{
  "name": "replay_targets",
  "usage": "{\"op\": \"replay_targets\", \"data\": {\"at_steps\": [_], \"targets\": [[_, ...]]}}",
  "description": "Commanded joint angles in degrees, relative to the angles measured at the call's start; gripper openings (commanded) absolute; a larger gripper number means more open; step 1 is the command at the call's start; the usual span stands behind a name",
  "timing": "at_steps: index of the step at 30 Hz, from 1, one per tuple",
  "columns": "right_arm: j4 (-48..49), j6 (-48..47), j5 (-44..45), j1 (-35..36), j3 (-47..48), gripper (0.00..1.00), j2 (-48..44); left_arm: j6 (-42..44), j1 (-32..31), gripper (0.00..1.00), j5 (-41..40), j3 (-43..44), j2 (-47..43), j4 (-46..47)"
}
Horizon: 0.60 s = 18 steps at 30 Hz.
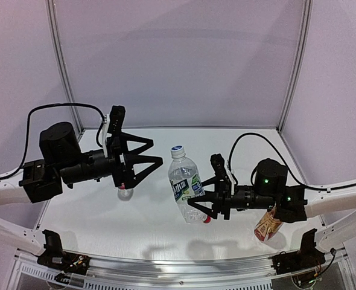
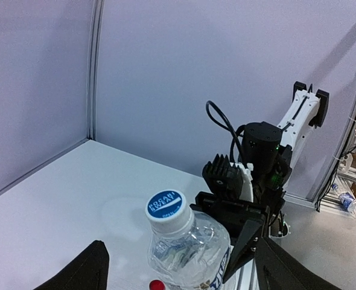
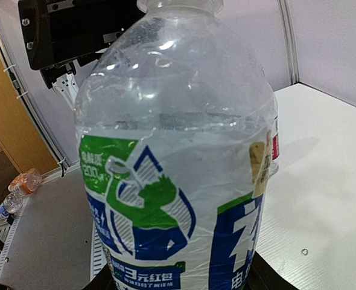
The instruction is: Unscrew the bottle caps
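My right gripper (image 1: 197, 204) is shut on the lower body of the clear bottle with the green-blue label (image 1: 184, 186) and holds it upright, a little tilted, above the table. The bottle fills the right wrist view (image 3: 172, 181). Its blue-and-white cap (image 1: 177, 150) sits on the neck and faces the left wrist camera (image 2: 166, 208). My left gripper (image 1: 157, 151) is open, just left of the cap and not touching it; the bottle's top lies just beyond its fingertips (image 2: 84, 272). A small red cap (image 1: 207, 219) shows by the bottle's base.
The amber bottle with the red-gold label (image 1: 267, 225) lies under my right arm near the front edge. A clear bottle (image 1: 125, 193) stands on the table below my left gripper. White walls enclose the table at the back and sides.
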Motion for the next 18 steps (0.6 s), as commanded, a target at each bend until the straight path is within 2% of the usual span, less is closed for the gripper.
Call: {"op": "replay_targets", "data": {"at_steps": [1, 7, 18], "targets": [[0.5, 0.6, -0.4, 0.7, 0.2, 0.01, -2.6, -2.1, 1.1, 0.81, 0.4, 4.6, 3.2, -1.3], [-0.5, 0.6, -1.2, 0.7, 0.4, 0.00, -3.6, -2.2, 2.4, 0.74, 5.7, 8.5, 6.6, -1.6], [-1.1, 0.3, -1.7, 0.8, 1.2, 0.00, -2.6, -2.3, 3.3, 0.66, 9.1, 12.9, 12.4, -3.2]]}}
